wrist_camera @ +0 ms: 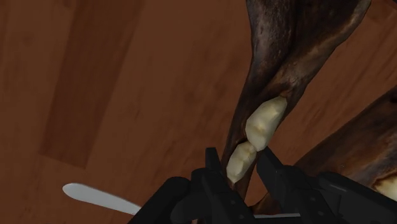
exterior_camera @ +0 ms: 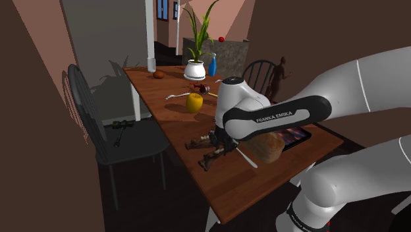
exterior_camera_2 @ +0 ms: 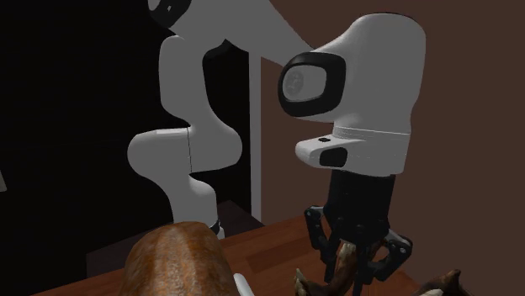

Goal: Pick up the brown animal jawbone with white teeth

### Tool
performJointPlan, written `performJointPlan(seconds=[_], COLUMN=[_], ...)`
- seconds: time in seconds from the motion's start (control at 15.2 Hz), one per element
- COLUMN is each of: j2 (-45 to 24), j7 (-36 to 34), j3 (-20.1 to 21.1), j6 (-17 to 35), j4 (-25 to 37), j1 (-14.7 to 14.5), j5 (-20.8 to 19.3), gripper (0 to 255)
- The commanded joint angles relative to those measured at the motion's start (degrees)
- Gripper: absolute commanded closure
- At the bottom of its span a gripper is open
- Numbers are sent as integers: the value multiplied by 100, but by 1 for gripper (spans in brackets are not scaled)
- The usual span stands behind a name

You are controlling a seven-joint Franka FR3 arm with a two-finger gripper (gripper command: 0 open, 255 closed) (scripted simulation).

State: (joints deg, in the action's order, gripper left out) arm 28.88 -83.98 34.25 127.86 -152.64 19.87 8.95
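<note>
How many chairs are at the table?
2. One chair beside the table, toward the shoulder view's left, a small dark thing on its seat; the other chair across the table, near the figurine. The arm may hide more.

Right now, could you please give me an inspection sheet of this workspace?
Surface: brown wooden table.
Job's things: brown jawbone with white teeth, under the arm.
Clutter: yellow fruit, potted plant, blue bottle, brown loaf, tablet.
Grippers: tool down at the table, its fingers clasping the jawbone's toothed branch.
Cables: nothing seen.
Surroundings: dark chair beside the table; dark figurine beyond it.
</note>
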Motion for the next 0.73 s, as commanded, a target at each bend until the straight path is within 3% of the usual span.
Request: performJointPlan(seconds=[0.0, 0.66], j2=[100, 435], j7=[41, 175], j3=[-60, -282], j6=[-185, -917], j4=[89, 497], j1=[-21, -72], j5=[10, 8], gripper=[255, 255])
